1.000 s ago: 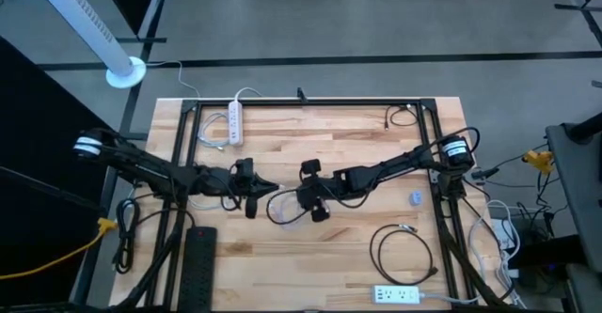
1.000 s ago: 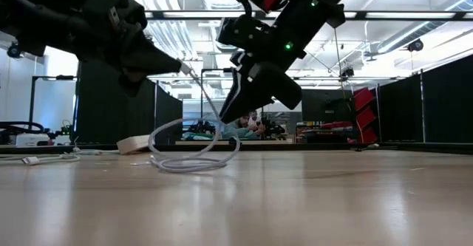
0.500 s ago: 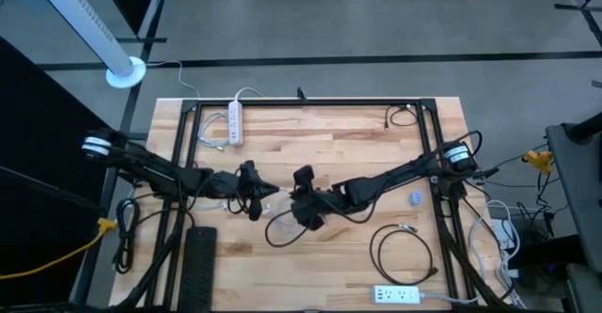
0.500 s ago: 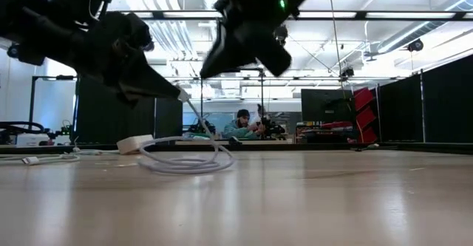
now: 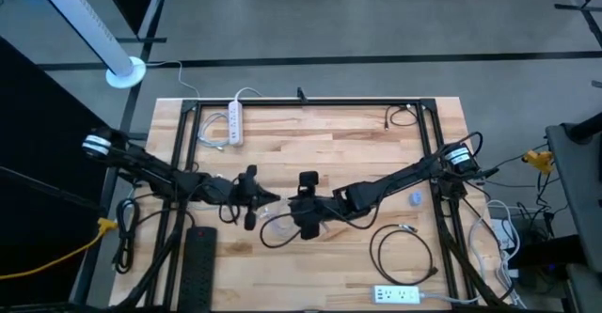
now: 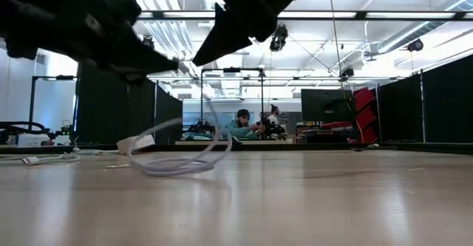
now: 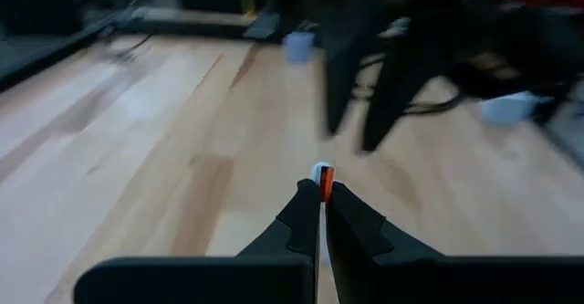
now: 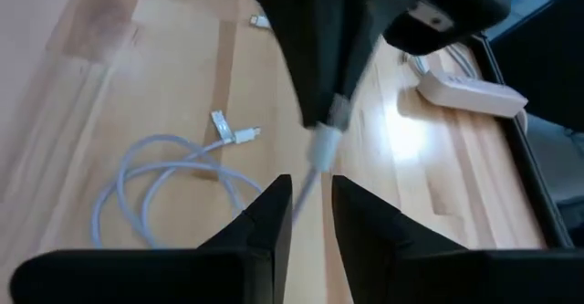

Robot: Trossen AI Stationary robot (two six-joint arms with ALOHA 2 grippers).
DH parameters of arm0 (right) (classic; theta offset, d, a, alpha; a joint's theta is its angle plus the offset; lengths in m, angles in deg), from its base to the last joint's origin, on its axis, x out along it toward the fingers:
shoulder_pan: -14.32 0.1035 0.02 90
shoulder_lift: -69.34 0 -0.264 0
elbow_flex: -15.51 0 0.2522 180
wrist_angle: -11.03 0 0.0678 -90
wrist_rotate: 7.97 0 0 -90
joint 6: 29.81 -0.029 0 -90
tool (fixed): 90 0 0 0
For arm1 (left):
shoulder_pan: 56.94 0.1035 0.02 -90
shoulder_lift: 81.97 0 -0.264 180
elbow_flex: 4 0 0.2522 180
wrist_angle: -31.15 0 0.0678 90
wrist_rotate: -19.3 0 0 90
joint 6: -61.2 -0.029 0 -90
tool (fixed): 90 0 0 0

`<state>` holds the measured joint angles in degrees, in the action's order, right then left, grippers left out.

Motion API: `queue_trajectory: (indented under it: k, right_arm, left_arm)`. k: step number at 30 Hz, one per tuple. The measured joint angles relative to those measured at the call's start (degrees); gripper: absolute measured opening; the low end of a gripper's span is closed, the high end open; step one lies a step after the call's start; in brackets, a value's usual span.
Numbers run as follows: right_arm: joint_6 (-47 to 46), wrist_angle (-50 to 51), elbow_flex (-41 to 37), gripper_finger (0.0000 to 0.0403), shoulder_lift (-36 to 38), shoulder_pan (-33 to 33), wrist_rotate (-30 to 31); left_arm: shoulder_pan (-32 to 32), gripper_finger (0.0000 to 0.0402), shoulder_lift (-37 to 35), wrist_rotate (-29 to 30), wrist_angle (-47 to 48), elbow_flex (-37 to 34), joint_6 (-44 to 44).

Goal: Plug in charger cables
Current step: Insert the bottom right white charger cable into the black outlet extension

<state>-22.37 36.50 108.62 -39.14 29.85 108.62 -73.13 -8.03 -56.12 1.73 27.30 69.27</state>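
Note:
A white charger cable lies in a loose coil (image 8: pixel 169 190) on the wood table, with one plug end (image 8: pixel 233 132) flat beside it. Its other end is raised. My left gripper (image 7: pixel 321 187) is shut on that raised end at mid-table (image 5: pixel 266 201). My right gripper (image 8: pixel 306 190) faces it from the table's right (image 5: pixel 288 213). It is open, one finger on either side of the cable's hanging run (image 8: pixel 315 162). In the low view both grippers are above the coil (image 6: pixel 174 162). My left gripper pinches the white cable's raised plug end (image 7: pixel 321 171) between its two fingertips. It comes roughly level from the table's left, with the plug sticking out past the tips. From there the cable (image 8: pixel 319 149) drops slack to the coil on the table. My right gripper stands astride that run; whether it touches the cable I cannot tell.
A white power strip (image 5: pixel 235 123) lies at the far left and another (image 5: pixel 397 295) at the near right. A black power strip (image 5: pixel 199 257) lies near left. Black cable coils lie near right (image 5: pixel 404 252) and far right (image 5: pixel 403 117). A small grey object (image 5: pixel 416 198) sits at the right.
My right gripper has risen and moved toward the table's left and near edge, closing on my left gripper. My left gripper, still shut on the plug end, has shifted slightly toward the near edge. The cable's coil has slid a little along the table.

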Motion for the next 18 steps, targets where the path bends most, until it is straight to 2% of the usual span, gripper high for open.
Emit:
queue_trajectory:
  k: [4,12,15,18]
  right_arm:
    - [-2.2,-2.4,0.0,0.0078,0.0,0.1,-0.2]
    - [-4.4,-5.3,0.0,0.0086,0.0,0.0,0.0]
    - [-5.5,-5.2,0.0,0.0076,0.0,0.0,0.0]
    - [-5.8,-5.2,0.0,0.0049,0.0,0.0,0.0]
  left_arm:
    - [-0.1,0.0,-0.1,-4.3,-3.7,0.0,-3.9]
    - [-0.1,0.0,-1.8,-4.8,-4.3,0.0,-7.6]
    - [-0.1,0.0,-2.6,-4.8,-4.3,0.0,-8.5]
    - [-0.1,0.0,-2.9,-4.7,-3.8,0.0,-8.8]
